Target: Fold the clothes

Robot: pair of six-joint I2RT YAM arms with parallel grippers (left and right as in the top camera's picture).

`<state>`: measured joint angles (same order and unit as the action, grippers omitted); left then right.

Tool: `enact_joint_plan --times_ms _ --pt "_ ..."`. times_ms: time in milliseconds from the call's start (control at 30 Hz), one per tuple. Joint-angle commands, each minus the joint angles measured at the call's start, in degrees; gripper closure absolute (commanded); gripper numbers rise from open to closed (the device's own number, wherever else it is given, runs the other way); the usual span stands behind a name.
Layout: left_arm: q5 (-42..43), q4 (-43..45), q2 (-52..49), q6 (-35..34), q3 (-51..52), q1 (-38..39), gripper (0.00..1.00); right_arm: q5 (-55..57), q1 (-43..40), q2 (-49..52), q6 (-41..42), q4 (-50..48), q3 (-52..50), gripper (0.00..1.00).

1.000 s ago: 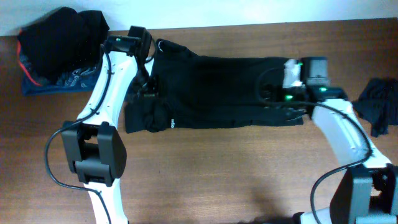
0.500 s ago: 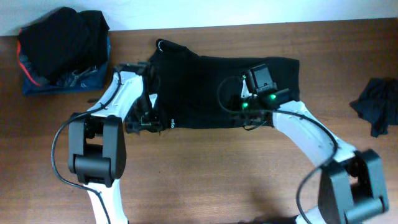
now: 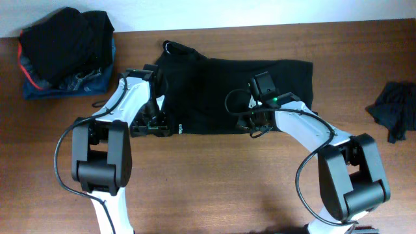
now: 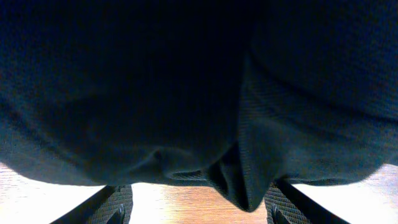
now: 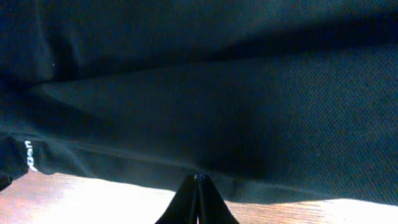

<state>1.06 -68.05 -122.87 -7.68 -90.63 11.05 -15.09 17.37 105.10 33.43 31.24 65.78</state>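
Note:
The clothes point(image 3: 221, 91), a black T-shirt, lie in a long band across the table's far half. A small white logo point(image 3: 179, 128) shows near the front edge. My left gripper point(image 3: 155, 127) is at the front left corner. In the left wrist view its fingers point(image 4: 118, 205) stand wide apart around a bunched wad of fabric point(image 4: 239, 180) that hides the tips. My right gripper point(image 3: 249, 128) is at the middle of the front edge. In the right wrist view it point(image 5: 199, 180) is shut, tips pinched on the hem point(image 5: 261, 186), and the logo point(image 5: 28, 155) lies far left.
A heap of dark garments point(image 3: 65, 49) sits on a blue item at the back left corner. Another dark garment point(image 3: 393, 107) lies at the right edge. Bare wooden table point(image 3: 214, 182) stretches in front of the shirt.
My right arm swung left from the shirt's right end to the middle of its front edge and closed. My left gripper slid forward to the front left corner and narrowed onto cloth.

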Motion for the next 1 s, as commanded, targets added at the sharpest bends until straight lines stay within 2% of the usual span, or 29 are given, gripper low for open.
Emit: enact_joint_plan --times_ms 0,267,633,967 --pt "-2.58 -0.13 1.05 0.46 2.27 -1.42 0.33 0.52 0.22 1.44 1.38 -0.17 0.39 0.95" --pt "-2.56 -0.52 1.05 0.46 3.82 -5.22 0.33 0.50 0.22 4.00 3.52 -0.66 0.39 0.96" --pt "-2.56 -0.50 1.05 0.48 3.82 -5.31 0.33 0.74 -0.26 4.92 3.48 -5.29 0.46 0.95" --pt "-2.56 -0.46 1.05 0.48 3.82 -5.31 0.33 0.87 -4.63 4.92 2.84 -12.72 0.46 0.89"
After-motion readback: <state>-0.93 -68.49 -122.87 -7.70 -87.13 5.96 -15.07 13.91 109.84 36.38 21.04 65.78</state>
